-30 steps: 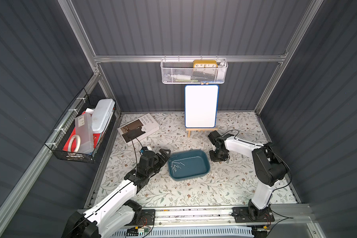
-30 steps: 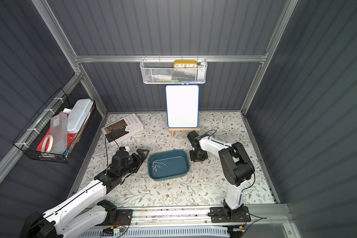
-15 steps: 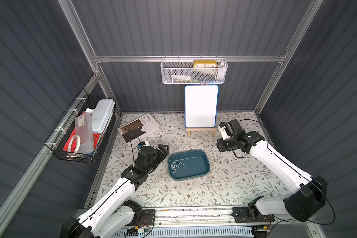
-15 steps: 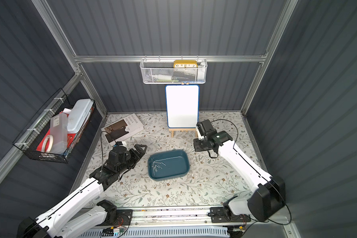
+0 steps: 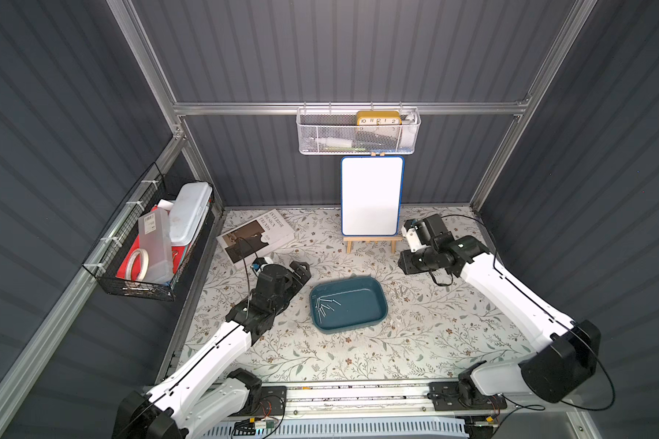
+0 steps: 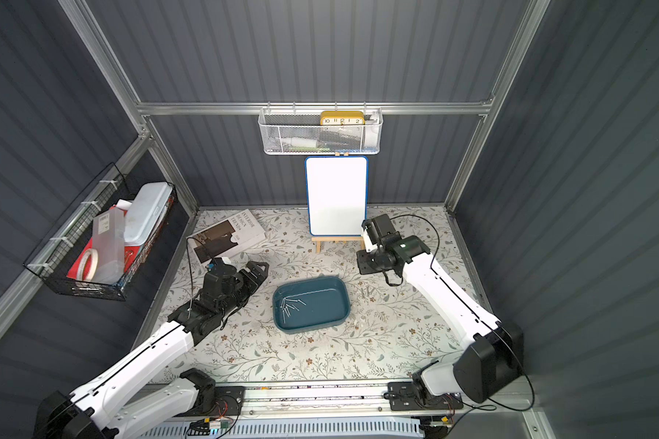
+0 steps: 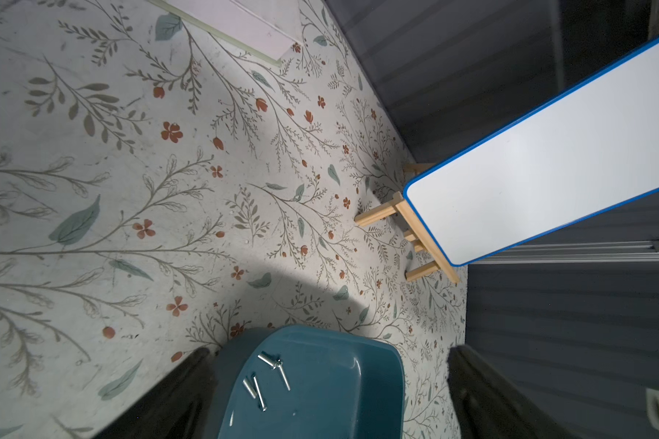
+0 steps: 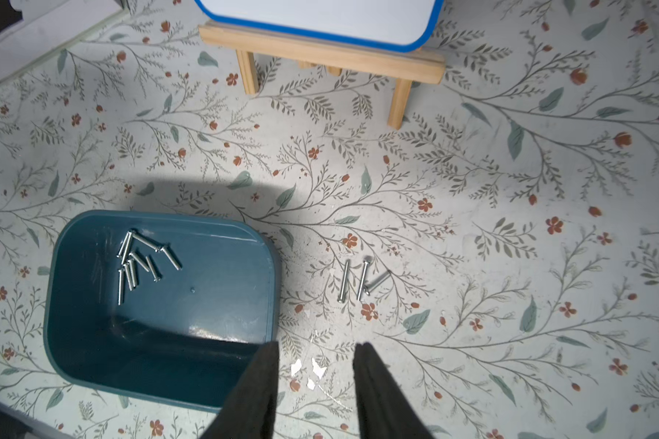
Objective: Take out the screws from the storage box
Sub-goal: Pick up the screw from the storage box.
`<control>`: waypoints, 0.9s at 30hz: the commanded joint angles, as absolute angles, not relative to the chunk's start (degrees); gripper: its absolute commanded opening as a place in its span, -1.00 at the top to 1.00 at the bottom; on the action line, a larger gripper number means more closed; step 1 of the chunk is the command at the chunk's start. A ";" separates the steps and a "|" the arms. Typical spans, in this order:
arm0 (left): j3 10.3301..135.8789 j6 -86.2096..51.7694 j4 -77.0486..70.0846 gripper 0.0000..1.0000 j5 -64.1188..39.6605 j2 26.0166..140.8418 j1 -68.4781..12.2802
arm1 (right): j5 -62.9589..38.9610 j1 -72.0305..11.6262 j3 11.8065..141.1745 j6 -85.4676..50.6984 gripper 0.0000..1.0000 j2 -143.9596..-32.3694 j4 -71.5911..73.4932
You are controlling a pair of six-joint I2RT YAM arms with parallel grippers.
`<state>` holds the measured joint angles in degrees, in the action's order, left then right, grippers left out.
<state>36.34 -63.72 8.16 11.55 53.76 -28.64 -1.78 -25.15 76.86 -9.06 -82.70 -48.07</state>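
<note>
Right gripper [image 8: 316,346] has lifted nearly straight up off the table [image 5: 358,353]. A second ago it was pressed down just right of the box [image 5: 358,309]. Its jaws have spread apart with nothing between them. Three screws [image 8: 358,283] now lie loose on the table at that spot, close together and just right of the box. I take that as one batch delivered and let go.

The rest, about ten, are heaped in the far-left corner of the box [image 8: 137,262], close to its left wall. The job looks roughly a quarter done.

Left gripper [image 5: 300,270] has hardly moved. It hovers just left of the box with its jaws wide apart and empty, nearer to the heap than the right one is.

The rim is low, but the heap hugs the corner. A finger coming down there has the wall on two sides, so entering from the bare right part of the box floor looks easier.

The board [image 5: 371,197] on its stand rises just far of the box, close beside the right gripper, which limits any swing that way. The book [image 5: 255,237] lies far left. The near and right parts of the table are open for setting screws down.
</note>
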 commanded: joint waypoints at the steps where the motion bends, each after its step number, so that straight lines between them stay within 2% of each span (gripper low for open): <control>1: 35.87 -64.99 10.33 -0.97 13.62 49.62 -28.83 | -3.19 -28.08 79.80 -7.64 0.18 -84.38 -52.54; 5: 35.24 -65.91 10.74 -0.98 13.97 46.74 -28.87 | 1.59 -35.86 81.83 -6.25 0.14 -86.73 -51.37; 8: 35.25 -65.68 11.52 -0.97 13.35 45.79 -28.85 | 0.99 -40.26 83.43 -7.08 0.12 -89.24 -50.02; 13: 38.28 -64.64 15.01 -0.98 13.94 45.10 -28.89 | 2.33 -46.37 86.38 -7.95 -0.08 -94.99 -49.69; 27: 36.14 -67.91 13.68 -0.98 11.67 41.16 -28.90 | 1.71 -49.39 86.22 -8.05 -0.06 -101.99 -46.74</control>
<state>37.21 -66.39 14.55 12.84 42.44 -28.64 0.86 -49.23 85.73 -8.08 -101.23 -47.09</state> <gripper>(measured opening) 0.991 0.533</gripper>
